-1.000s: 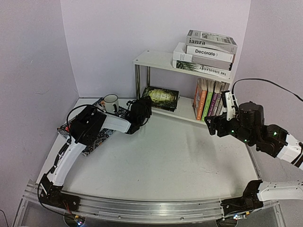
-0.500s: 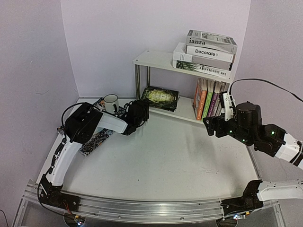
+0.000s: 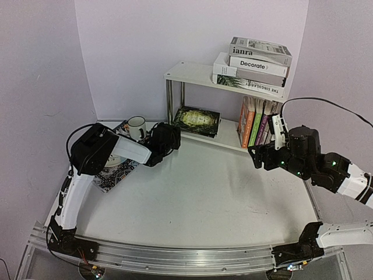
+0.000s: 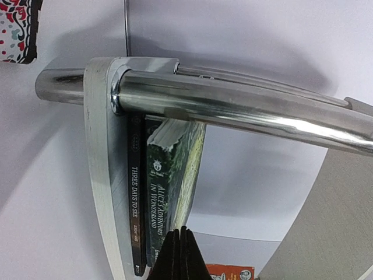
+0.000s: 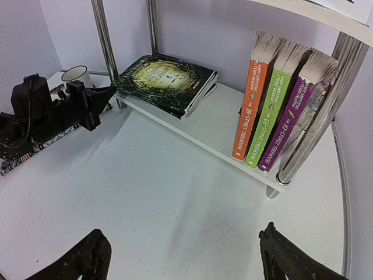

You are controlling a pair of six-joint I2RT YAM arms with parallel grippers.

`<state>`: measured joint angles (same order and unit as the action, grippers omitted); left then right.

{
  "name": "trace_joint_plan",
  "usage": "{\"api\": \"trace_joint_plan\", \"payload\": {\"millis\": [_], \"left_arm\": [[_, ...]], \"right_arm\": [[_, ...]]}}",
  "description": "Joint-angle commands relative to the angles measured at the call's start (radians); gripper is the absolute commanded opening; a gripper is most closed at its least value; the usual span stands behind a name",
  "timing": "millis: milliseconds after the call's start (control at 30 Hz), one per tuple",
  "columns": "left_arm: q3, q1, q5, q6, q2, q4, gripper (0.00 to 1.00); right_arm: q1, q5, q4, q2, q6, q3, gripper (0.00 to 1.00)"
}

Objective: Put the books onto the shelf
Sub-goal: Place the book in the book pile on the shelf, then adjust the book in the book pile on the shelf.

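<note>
Shelf, white, two boards, at the back of the tabletop, carries the books: hardbacks stacked on top; below, two dark-green volumes lying flat and upright paperbacks. Left claw, pinched shut and empty, points at the flat volumes past a chrome leg crossing its view, with a mug and a patterned mat beside it. Right claw, spread wide and empty, hovers over bare tabletop before the paperbacks.
</note>
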<state>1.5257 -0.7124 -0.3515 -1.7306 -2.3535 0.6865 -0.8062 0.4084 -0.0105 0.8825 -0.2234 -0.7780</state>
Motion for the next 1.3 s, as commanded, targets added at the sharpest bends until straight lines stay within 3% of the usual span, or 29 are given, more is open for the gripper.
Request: {"api": "trace_joint_plan", "payload": {"millis": [0, 1267], "left_arm": [[0.002, 0.002, 0.024, -0.029, 0.033, 0.027, 0.00], [0.220, 0.026, 0.080, -0.082, -0.166, 0.039, 0.00]], "right_arm": [[0.000, 0.020, -0.012, -0.005, -0.007, -0.004, 0.89], [0.000, 0.059, -0.014, 0.003, 0.014, -0.014, 0.89]]}}
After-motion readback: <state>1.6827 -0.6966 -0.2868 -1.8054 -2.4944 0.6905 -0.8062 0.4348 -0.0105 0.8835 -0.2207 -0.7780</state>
